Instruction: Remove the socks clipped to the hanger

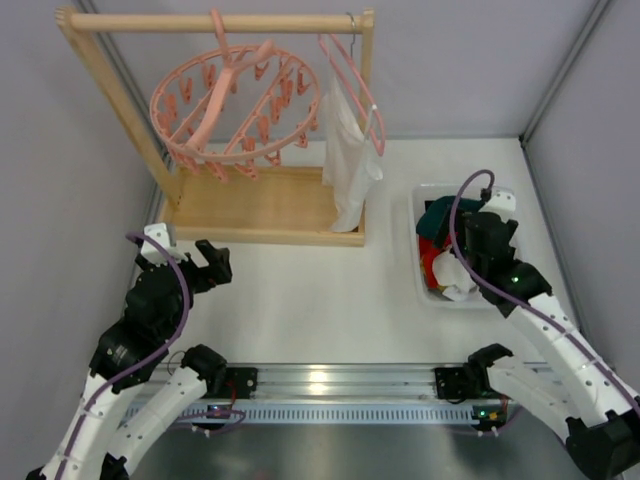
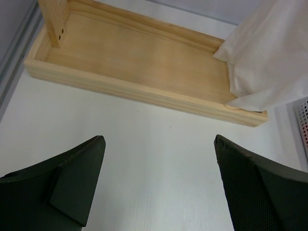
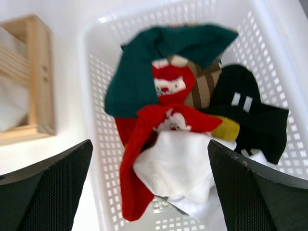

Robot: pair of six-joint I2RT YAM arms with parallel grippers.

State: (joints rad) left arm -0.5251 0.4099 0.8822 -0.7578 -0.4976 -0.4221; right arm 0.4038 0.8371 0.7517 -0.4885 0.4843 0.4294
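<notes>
The round pink hanger (image 1: 236,110) with many clip pegs hangs from the wooden rack (image 1: 262,205); no sock shows on its pegs. The socks (image 3: 173,130), dark teal, red, white, black with white stripes and mustard, lie piled in a white basket (image 3: 98,144), which also shows in the top view (image 1: 425,290). My right gripper (image 3: 149,159) is open and empty just above the pile (image 1: 445,262). My left gripper (image 2: 159,159) is open and empty above the bare table, in front of the rack's base (image 2: 134,67), and shows at the left in the top view (image 1: 215,262).
A white cloth (image 1: 347,165) hangs from a thin pink clothes hanger (image 1: 360,85) at the rack's right end; its hem reaches the base (image 2: 264,53). Grey walls stand on the left and right of the white table (image 1: 320,300).
</notes>
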